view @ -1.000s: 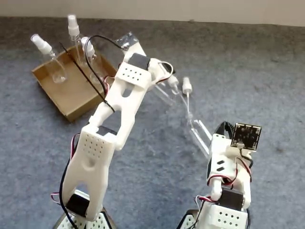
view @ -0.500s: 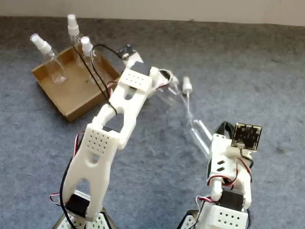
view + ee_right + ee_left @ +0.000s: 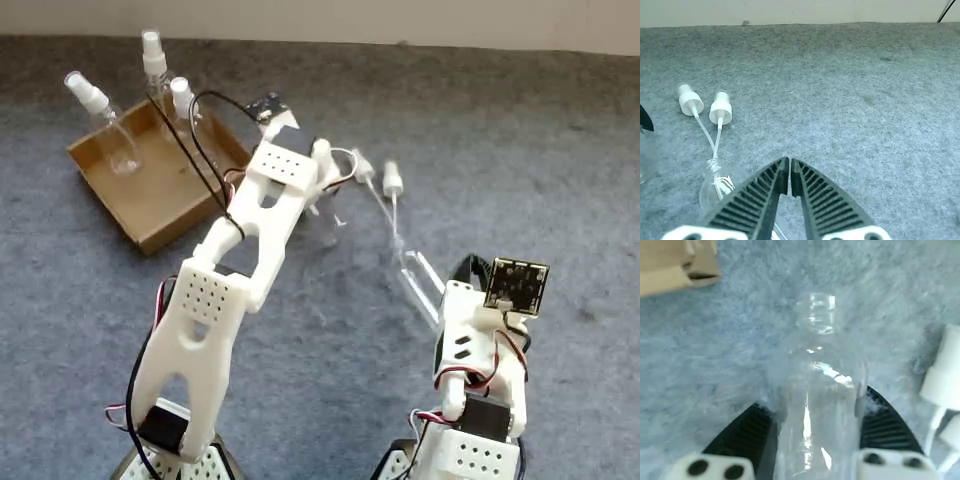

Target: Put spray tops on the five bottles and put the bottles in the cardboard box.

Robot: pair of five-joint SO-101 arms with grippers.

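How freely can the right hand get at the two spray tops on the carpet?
Probably yes: the right hand is shut and empty, and bare carpet lies between it and the spray tops. A clear bottle lies close beside that path.

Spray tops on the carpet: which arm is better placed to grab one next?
Probably the right: the right end effector is empty and shut, with the spray tops just ahead. The left end effector grips an uncapped bottle.
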